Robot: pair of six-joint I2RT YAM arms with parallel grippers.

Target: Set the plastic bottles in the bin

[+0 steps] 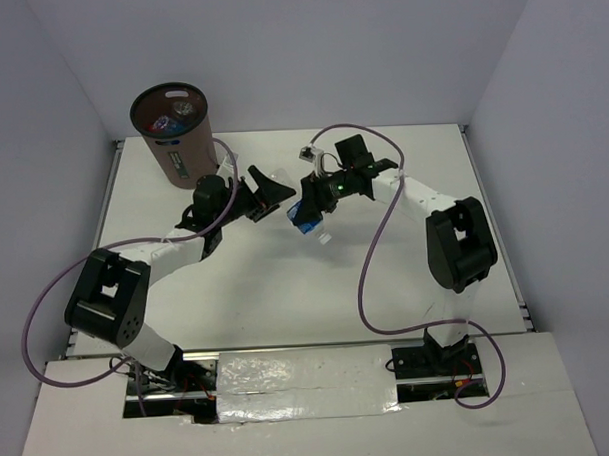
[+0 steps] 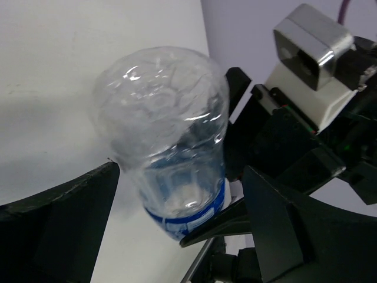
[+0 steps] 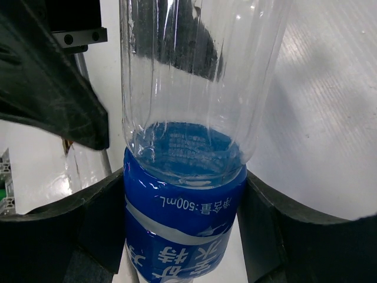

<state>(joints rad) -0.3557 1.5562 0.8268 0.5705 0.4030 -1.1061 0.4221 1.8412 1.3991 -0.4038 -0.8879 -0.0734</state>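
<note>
My right gripper [image 3: 184, 183] is shut on a clear plastic bottle [image 3: 188, 118], its pads on the blue label [image 3: 182, 230]. It holds the bottle above the table's middle [image 1: 306, 220]. The bottle's clear end [image 2: 162, 124] points into my left gripper [image 2: 179, 174], whose fingers [image 2: 65, 224] stand wide open on either side of it without clamping it. From above, the left gripper [image 1: 266, 192] faces the right gripper [image 1: 310, 200] closely. The dark-brown bin [image 1: 173, 143] stands at the back left, just behind the left arm, with other bottles [image 1: 171, 119] inside.
The right wrist's camera block [image 2: 312, 53] looms close in the left wrist view. A purple cable [image 1: 371, 256] loops from the right arm over the white table [image 1: 287, 289]. Grey walls close in the back and sides.
</note>
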